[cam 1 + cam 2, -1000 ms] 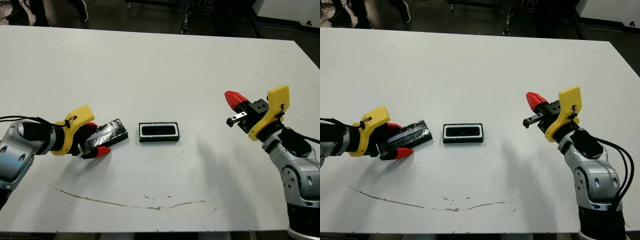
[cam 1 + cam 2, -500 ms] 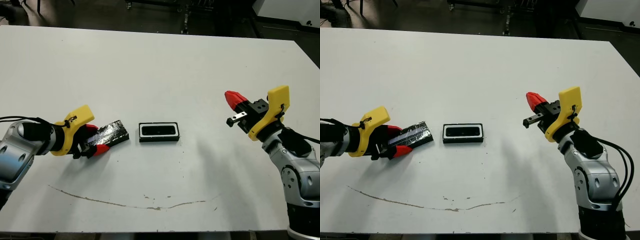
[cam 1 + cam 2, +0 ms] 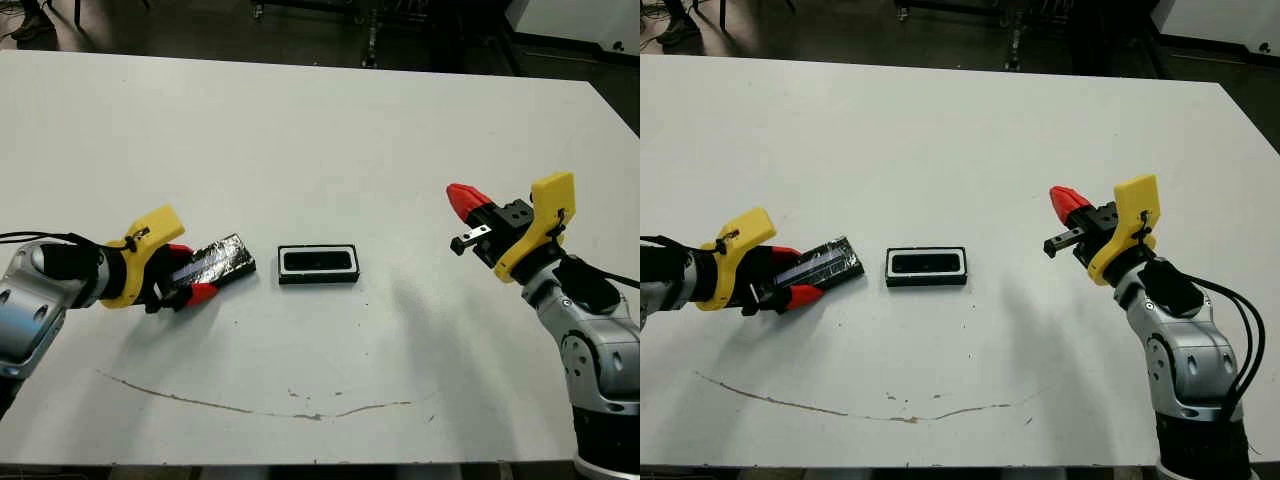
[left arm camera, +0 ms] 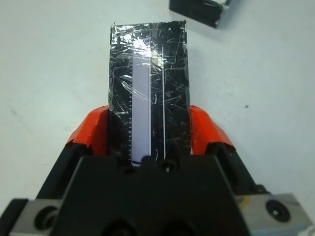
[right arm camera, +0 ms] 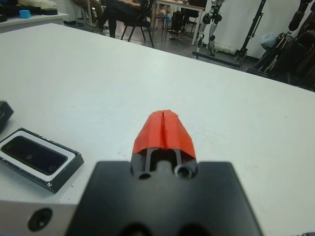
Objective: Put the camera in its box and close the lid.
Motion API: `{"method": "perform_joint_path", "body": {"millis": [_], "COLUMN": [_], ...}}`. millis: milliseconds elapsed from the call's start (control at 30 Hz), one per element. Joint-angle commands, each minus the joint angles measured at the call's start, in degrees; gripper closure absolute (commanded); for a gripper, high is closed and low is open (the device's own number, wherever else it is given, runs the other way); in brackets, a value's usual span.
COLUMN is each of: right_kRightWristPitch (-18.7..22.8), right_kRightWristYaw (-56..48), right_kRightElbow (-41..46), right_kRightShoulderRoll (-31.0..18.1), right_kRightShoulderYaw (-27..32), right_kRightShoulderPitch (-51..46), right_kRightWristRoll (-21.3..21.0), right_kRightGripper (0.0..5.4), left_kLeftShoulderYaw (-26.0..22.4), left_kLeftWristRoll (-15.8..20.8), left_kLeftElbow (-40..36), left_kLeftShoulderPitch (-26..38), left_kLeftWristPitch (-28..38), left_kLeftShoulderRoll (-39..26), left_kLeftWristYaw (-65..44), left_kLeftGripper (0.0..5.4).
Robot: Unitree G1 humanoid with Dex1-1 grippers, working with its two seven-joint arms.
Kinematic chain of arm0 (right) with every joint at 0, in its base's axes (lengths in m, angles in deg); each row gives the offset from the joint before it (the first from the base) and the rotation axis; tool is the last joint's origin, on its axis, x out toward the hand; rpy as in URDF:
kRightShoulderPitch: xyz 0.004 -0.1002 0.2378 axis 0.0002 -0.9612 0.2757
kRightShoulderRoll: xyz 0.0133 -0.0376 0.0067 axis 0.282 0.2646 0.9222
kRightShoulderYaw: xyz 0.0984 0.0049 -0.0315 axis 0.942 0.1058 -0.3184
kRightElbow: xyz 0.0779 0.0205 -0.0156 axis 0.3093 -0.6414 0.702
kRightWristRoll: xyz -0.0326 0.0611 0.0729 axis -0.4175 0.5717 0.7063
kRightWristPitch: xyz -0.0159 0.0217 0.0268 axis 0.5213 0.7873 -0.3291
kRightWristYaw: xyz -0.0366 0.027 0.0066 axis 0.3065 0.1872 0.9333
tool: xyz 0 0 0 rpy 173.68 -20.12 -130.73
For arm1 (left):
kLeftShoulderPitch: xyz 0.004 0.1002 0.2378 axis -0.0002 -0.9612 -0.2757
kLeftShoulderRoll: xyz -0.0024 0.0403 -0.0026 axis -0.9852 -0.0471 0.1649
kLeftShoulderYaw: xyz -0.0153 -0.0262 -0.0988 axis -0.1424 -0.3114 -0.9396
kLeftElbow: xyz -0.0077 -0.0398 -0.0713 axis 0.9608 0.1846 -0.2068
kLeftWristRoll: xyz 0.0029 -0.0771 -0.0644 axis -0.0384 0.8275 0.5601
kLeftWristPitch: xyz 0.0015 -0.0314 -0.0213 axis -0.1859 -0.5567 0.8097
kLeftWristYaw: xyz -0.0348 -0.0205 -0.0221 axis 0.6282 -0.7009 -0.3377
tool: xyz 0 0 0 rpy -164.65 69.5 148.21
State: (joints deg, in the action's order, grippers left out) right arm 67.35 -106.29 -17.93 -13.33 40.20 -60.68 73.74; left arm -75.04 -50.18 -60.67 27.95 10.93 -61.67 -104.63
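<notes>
Lid (image 4: 147, 93) being pinched by left pincer (image 3: 185, 281); right pincer (image 5: 165, 129) pressed together.
Misalignment over the camera-filled box (image 3: 318, 264) is being risked by the end-only grip.

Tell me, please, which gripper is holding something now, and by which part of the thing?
The left gripper holds the lid by its long side edges, near one short end. The right gripper is shut and holds nothing.

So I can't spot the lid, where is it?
The lid sits on the robot's left, between the left gripper's fingers, just left of the box.
</notes>
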Motion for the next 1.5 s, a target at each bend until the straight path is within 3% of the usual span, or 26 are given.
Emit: {"method": "perform_joint_path", "body": {"millis": [33,300,467,833,1167,1333,1500], "right_kRightWristPitch": [1.6,0.9,0.4,1.0,-0.6,-0.9,-1.4], "right_kRightWristYaw": [0.6,0.2,0.1,0.4,-0.9,-1.5,-1.3], "right_kRightElbow": [0.3,0.1,-0.2,0.3,-1.3,-1.9,-2.1], "right_kRightShoulderRoll": [-0.6,-0.4,-0.5,-0.4,0.0,0.1,0.0], "right_kRightShoulderYaw": [0.0,-0.1,-0.1,-0.3,-0.6,-0.5,-0.8], "right_kRightShoulderPitch": [-0.4,-0.7,-1.0,-1.4,-1.5,-1.3,-1.5], "right_kRightWristRoll": [0.0,0.0,-0.2,-0.2,0.2,0.7,0.4], "right_kRightGripper": [5.40,5.40,5.40,5.40,5.40,5.40,5.40], "left_kLeftShoulderYaw": [-2.7,-3.5,-0.4,9.0,11.3,12.3,11.5], "left_kLeftWristRoll": [1.0,1.1,-0.6,-5.5,-7.2,-8.7,-7.7], "left_kLeftElbow": [0.4,3.6,8.9,20.5,30.4,30.8,32.4], "left_kLeftShoulderPitch": [1.2,6.4,9.6,17.1,18.0,17.7,17.9], "left_kLeftWristPitch": [1.5,5.0,14.2,19.4,26.4,28.2,27.2], "left_kLeftShoulderRoll": [0.6,1.1,2.6,8.2,14.1,14.1,14.0], "left_kLeftWristYaw": [1.0,0.8,-2.5,-9.7,-13.2,-14.1,-16.5], "left_kLeftGripper": [2.22,2.22,2.22,2.22,2.22,2.23,2.23]}}
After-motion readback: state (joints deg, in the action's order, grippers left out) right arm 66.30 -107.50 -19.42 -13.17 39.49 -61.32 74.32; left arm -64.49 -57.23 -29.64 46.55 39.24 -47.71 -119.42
